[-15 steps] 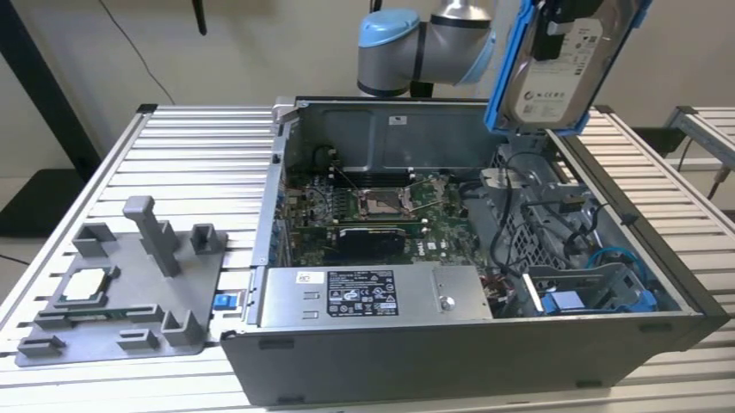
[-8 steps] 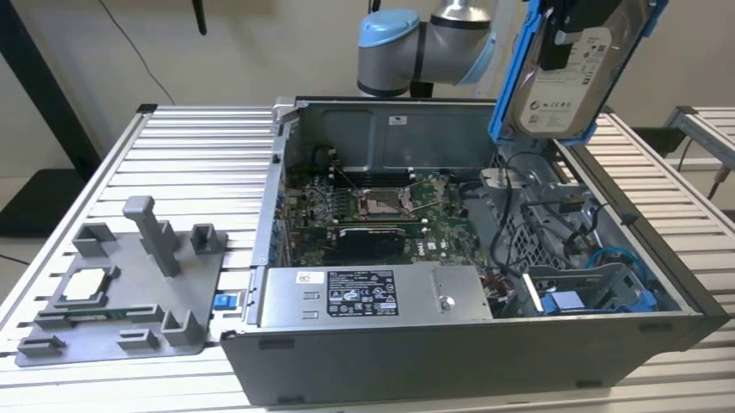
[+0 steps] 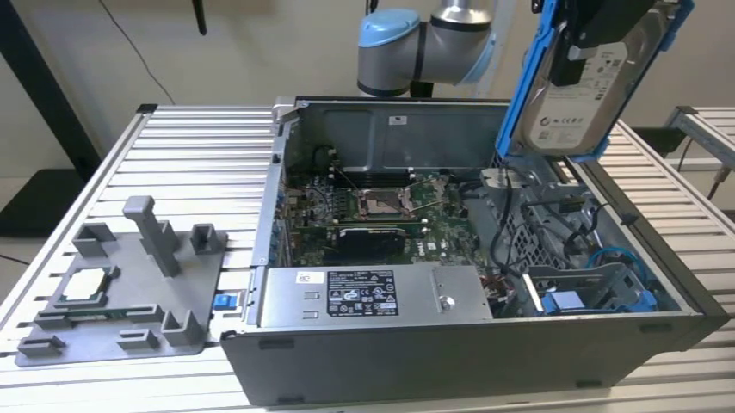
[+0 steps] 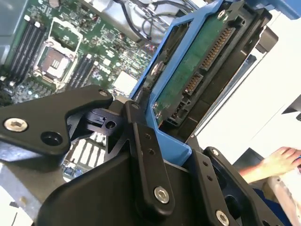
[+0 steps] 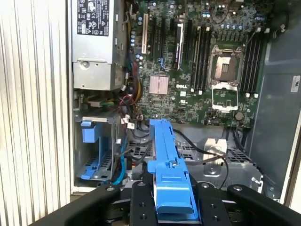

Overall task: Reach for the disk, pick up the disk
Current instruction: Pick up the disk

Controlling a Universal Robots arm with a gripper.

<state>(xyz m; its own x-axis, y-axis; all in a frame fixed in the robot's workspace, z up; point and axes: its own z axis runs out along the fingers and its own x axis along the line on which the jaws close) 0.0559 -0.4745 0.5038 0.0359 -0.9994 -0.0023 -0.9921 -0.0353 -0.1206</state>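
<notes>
The gripper (image 4: 141, 155) is clamped on the disk (image 3: 583, 95) by its blue bracket, apparently to spare the green circuit side; the disk hangs upright above the open computer case (image 3: 460, 284) (well clear of the motherboard (image 5: 197, 61)).

The disk (image 3: 586, 86) is silver-grey with a white label and a blue bracket round its edges. It hangs upright, slightly tilted, in the air at the exterior view's far right. Its green circuit-board side (image 4: 197, 70) shows in the second wrist view.

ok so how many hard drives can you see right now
1. The disk is held up in the gripper above the open computer case, blue bracket around it. Others could be hidden inside the case.
</notes>
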